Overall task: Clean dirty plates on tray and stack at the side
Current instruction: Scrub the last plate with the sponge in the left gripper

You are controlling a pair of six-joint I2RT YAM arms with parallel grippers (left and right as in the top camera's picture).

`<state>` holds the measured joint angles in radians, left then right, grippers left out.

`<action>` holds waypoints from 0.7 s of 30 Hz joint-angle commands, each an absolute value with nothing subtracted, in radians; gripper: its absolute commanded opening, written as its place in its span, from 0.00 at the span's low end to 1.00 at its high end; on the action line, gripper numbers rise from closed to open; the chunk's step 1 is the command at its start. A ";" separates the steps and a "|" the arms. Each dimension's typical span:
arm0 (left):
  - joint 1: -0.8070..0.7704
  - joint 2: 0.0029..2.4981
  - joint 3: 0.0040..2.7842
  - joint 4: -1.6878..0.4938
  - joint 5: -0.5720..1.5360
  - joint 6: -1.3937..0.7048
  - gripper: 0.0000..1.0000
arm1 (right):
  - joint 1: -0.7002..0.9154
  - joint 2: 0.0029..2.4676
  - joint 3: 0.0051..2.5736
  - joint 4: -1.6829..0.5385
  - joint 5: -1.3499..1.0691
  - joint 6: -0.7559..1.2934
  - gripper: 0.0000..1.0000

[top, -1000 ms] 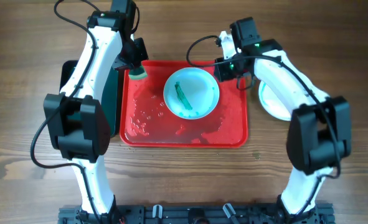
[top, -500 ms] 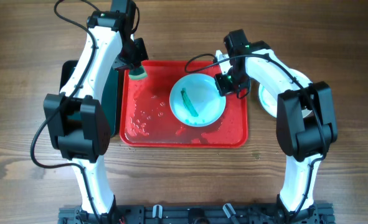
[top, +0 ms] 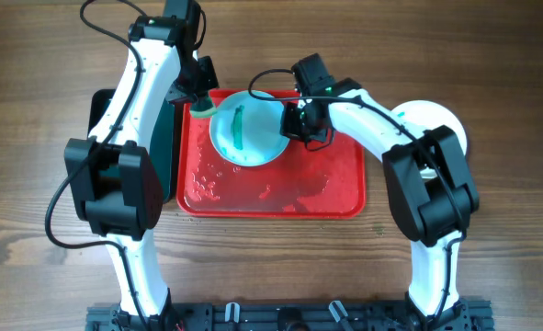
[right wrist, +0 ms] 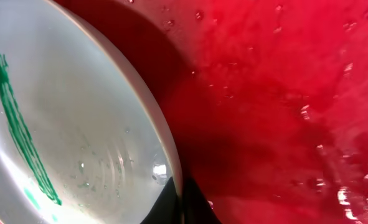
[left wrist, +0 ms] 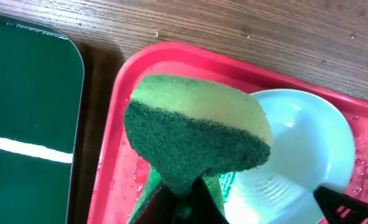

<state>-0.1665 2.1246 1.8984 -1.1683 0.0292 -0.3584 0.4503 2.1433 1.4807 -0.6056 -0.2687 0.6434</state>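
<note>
A white plate with a teal-green streak is held tilted over the far left part of the red tray. My right gripper is shut on its right rim; the right wrist view shows the rim pinched between my fingers above the wet tray. My left gripper is shut on a green and yellow sponge, which hangs at the plate's left edge. Another white plate lies on the table to the right of the tray.
A dark green bin stands left of the tray, also in the left wrist view. Water drops lie on the tray floor. Bare wooden table surrounds everything.
My right gripper has carried the plate from the tray's right middle to its far left, up against the sponge. The left arm has not moved.
</note>
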 commanded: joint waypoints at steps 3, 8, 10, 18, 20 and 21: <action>-0.188 2.142 1.807 -1.107 0.045 -0.375 0.04 | 0.449 2.170 1.446 -0.566 -0.240 0.680 0.10; -0.199 2.142 1.781 -1.068 0.045 -0.374 0.04 | 0.449 2.184 1.446 -0.554 -0.250 0.680 0.04; -0.205 2.142 1.779 -1.049 0.045 -0.374 0.04 | 0.449 2.185 1.446 -0.554 -0.260 0.679 0.04; -0.257 2.144 1.701 -0.920 0.044 -0.285 0.04 | 0.449 2.185 1.446 -0.562 -0.309 0.626 0.04; -0.268 2.144 1.671 -0.880 0.044 -0.259 0.04 | 0.449 2.185 1.446 -0.562 -0.316 0.617 0.04; -0.271 2.144 1.653 -0.858 0.044 -0.245 0.04 | 0.449 2.185 1.446 -0.561 -0.316 0.617 0.04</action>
<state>-0.2565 2.1304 1.6958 -0.8955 0.0292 -0.3099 0.4488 2.1433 1.4643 -0.5571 -0.2943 0.6380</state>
